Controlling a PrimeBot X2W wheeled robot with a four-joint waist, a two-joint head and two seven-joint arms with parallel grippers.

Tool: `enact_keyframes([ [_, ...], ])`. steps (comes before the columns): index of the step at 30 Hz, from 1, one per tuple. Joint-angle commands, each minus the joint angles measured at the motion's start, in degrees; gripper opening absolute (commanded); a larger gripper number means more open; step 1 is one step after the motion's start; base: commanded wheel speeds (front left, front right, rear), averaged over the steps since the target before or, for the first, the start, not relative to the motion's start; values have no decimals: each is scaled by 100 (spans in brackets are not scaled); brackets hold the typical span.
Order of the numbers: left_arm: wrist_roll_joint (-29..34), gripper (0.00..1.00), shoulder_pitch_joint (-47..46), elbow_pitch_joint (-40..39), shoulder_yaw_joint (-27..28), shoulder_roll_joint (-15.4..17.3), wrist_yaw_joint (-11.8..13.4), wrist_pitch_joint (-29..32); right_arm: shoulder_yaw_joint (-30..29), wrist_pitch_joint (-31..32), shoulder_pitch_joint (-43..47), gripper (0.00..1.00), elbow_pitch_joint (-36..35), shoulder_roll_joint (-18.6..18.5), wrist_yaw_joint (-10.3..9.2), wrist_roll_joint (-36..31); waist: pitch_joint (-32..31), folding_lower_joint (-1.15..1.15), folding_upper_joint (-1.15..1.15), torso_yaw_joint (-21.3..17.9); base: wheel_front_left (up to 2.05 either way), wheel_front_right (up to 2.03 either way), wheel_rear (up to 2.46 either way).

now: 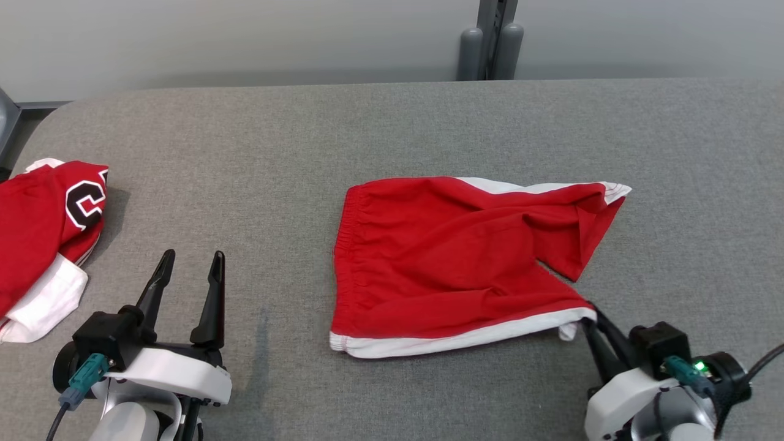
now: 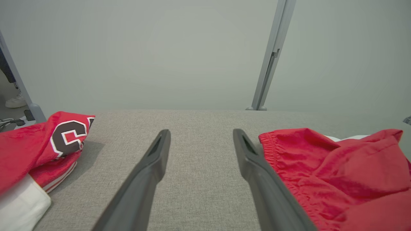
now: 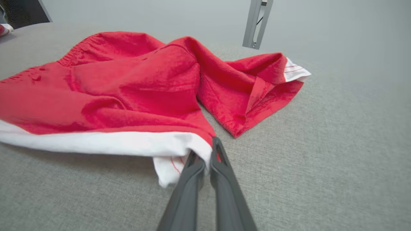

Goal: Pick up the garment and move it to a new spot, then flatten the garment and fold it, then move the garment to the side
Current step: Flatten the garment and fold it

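Note:
Red shorts with white trim (image 1: 453, 263) lie partly spread in the middle of the grey table, waistband to the left, one leg wrinkled and folded over at the far right. My right gripper (image 1: 589, 318) is shut on the white-trimmed near right corner of the shorts (image 3: 179, 150), lifting that corner slightly; in the right wrist view the gripper (image 3: 205, 150) pinches the hem. My left gripper (image 1: 190, 263) is open at the lower left, well left of the waistband (image 2: 273, 144), nothing between its fingers (image 2: 160, 150).
A second red and white garment with a dark letter (image 1: 43, 233) lies heaped at the table's left edge (image 2: 38, 144). A grey post (image 1: 490, 43) stands behind the table's far edge. Bare grey tabletop (image 1: 245, 184) surrounds the shorts.

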Motion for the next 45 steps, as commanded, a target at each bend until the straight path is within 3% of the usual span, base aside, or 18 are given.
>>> enact_keyframes([
  [1, 44, 100, -58, -26, 37, 14, -29, -25, -229, 89, 72, 0, -207, -54, -1, -70, 50, 0, 0, -29, 0, 0, 0],
  [8, 95, 100, -148, -18, 76, -35, -81, -26, -716, 220, -69, 0, -378, -48, -1, -246, 196, 0, 0, -51, 0, 0, 0],
  [9, 94, 100, -147, -9, 74, -49, -98, -26, -730, 187, -94, 4, -338, -35, -1, -210, 211, 0, 0, -48, 0, 0, 0],
  [10, 102, 100, -154, 2, 74, -60, -105, -26, -746, 160, -113, 35, -260, -28, -1, -189, 222, 0, 0, -45, 0, 0, 0],
  [11, 112, 100, -170, 7, 72, -70, -107, -26, -760, 132, -124, 80, -187, -24, -1, -186, 235, 0, 0, -39, 0, 0, 0],
  [12, 122, 100, -185, 16, 70, -80, -125, -26, -773, 96, -130, 100, -140, -17, -1, -158, 241, 0, 0, -32, 0, 0, 0],
  [21, 182, 100, -55, 95, 100, -126, -157, -26, -871, -90, 134, 100, -157, 17, -1, 241, 101, 0, 0, -81, 0, 0, 0],
  [34, 142, 100, 343, 95, 72, -115, -75, 2, -1237, -123, 591, 100, -1122, 18, -1, 524, -417, 0, 0, -207, 0, 0, 0],
  [45, 108, 100, 1016, -220, 59, -61, 189, 169, -1003, -256, 736, 100, -1122, 14, -1, 703, -983, 0, 0, -286, 0, 0, 0],
])
